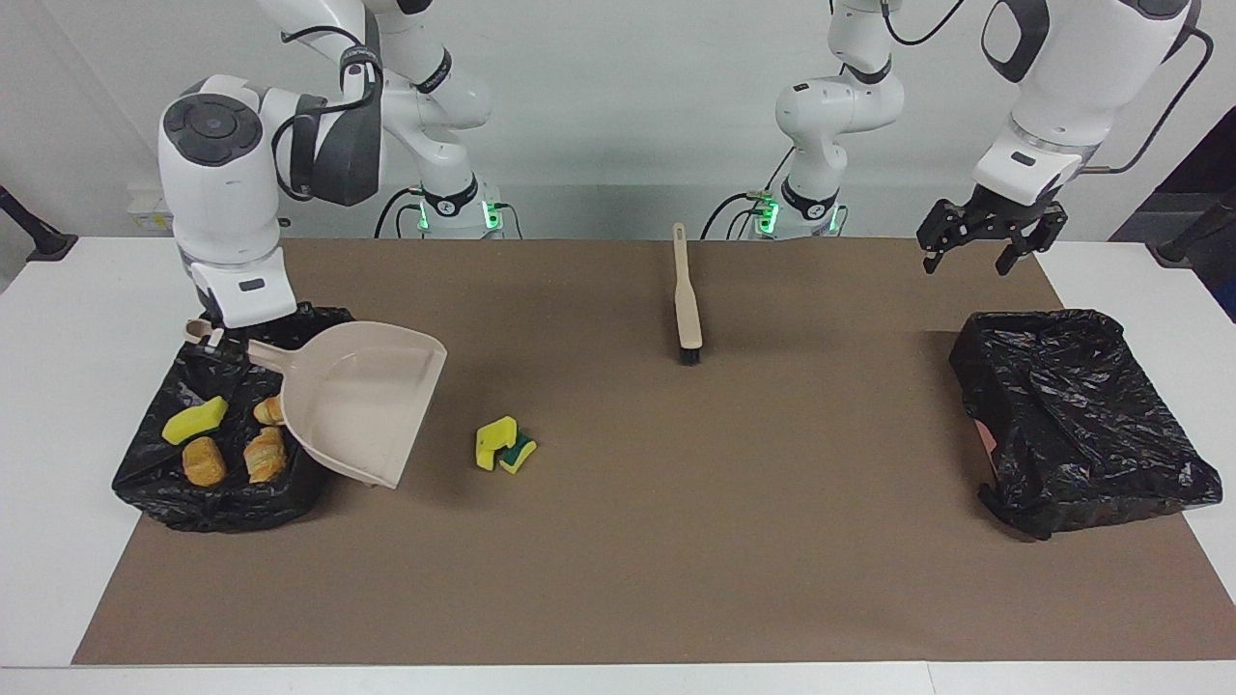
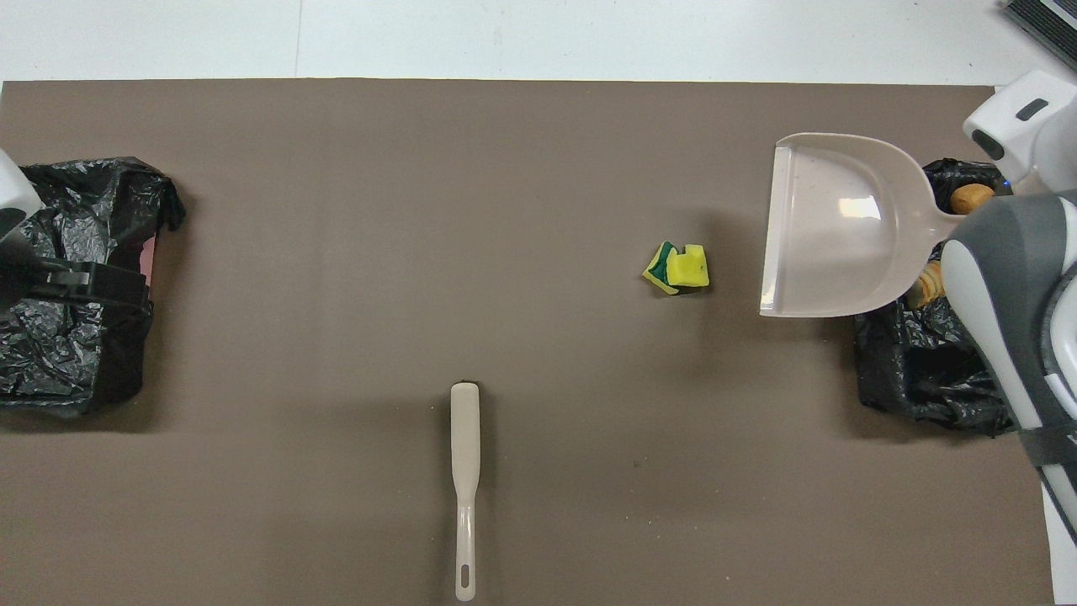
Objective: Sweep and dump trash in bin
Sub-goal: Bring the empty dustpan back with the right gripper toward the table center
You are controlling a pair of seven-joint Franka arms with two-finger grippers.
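Observation:
My right gripper (image 1: 214, 340) is shut on the handle of the beige dustpan (image 1: 359, 407), held up over the mat beside the black-lined bin (image 1: 154, 473) at the right arm's end. The pan (image 2: 841, 227) is bare inside. In that bin lie trash pieces: a yellow sponge chunk (image 1: 193, 420), a bread piece (image 1: 203, 461) and a croissant (image 1: 263, 454). A yellow-and-green sponge (image 1: 504, 446) (image 2: 677, 269) lies on the mat beside the pan's lip. My left gripper (image 1: 970, 253) hangs open and holds nothing, raised over the other bin (image 2: 76, 337).
The beige brush (image 1: 687, 299) (image 2: 464, 471) lies on the mat midway between the arms, close to the robots, bristles pointing away from them. The second black-lined bin (image 1: 1081, 415) sits at the left arm's end. White table borders the brown mat (image 1: 676, 541).

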